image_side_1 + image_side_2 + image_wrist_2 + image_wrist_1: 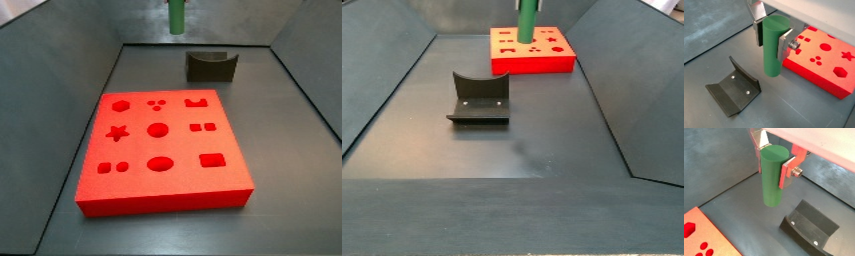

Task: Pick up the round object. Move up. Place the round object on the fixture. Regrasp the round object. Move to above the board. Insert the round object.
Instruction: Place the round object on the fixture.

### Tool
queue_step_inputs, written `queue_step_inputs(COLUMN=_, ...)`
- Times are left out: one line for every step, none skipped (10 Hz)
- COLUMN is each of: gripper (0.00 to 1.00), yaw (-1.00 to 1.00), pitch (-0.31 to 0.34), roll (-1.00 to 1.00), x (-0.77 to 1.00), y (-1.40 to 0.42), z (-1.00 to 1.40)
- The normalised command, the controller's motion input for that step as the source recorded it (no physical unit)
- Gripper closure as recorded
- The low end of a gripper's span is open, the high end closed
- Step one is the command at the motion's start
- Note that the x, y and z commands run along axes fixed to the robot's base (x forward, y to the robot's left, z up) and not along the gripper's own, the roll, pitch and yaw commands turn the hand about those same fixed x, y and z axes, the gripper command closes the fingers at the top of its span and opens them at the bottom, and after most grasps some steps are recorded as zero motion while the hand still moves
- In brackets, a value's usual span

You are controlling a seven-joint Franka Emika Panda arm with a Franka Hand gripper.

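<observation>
- Wrist views: the gripper (pixel 776 159) is closed on the upper end of the round object (pixel 773 176), fingers (pixel 759 22) pressed flat against both sides. The peg hangs vertical, clear of the floor, which suits lowering it into a notch.
- Wrist views: the fixture (pixel 734 92) sits below and to one side, unoccupied; the board (pixel 825 60) lies beyond.
- Side views: the peg (pixel 528 20) hangs high between fixture (pixel 478 99) and board (pixel 163 148), touching neither; placement appears pending.

Even, diffuse light, prob. from overhead; soft shadow under the fixture (pixel 477 100), faint sheen on the grey floor (pixel 516 150). Gripper (pixel 775 159) sharp in both wrist views; pics low-res, side views slightly soft.
</observation>
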Motion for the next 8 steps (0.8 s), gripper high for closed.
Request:
queue_step_inputs(gripper=1.00, yaw=0.01, pitch=0.001, roll=-1.00, x=1.00, y=0.54, z=-0.19)
queue_step_inputs(gripper=1.00, yaw=-0.01, pitch=-0.004, roll=-1.00, x=1.00, y=0.48, z=-0.16)
queue_step_inputs(gripper=1.00, yaw=-0.02, pitch=-0.003, roll=-1.00, x=1.00, y=0.36, z=-0.12)
queue_step_inputs(gripper=1.00, yaw=-0.02, pitch=0.009, roll=-1.00, x=1.00, y=0.32, z=-0.10)
queue_step_inputs(gripper=1.00, yaw=-0.02, pitch=0.026, roll=-1.00, x=0.98, y=0.27, z=-0.07)
queue_step_inputs(gripper=1.00, yaw=-0.03, pitch=0.046, roll=-1.00, x=0.83, y=0.19, z=-0.04)
queue_step_inputs(gripper=1.00, yaw=-0.04, pitch=0.062, roll=-1.00, x=0.65, y=0.12, z=-0.02)
queue_step_inputs(gripper=1.00, yaw=-0.05, pitch=0.072, roll=-1.00, x=0.51, y=0.08, z=-0.01)
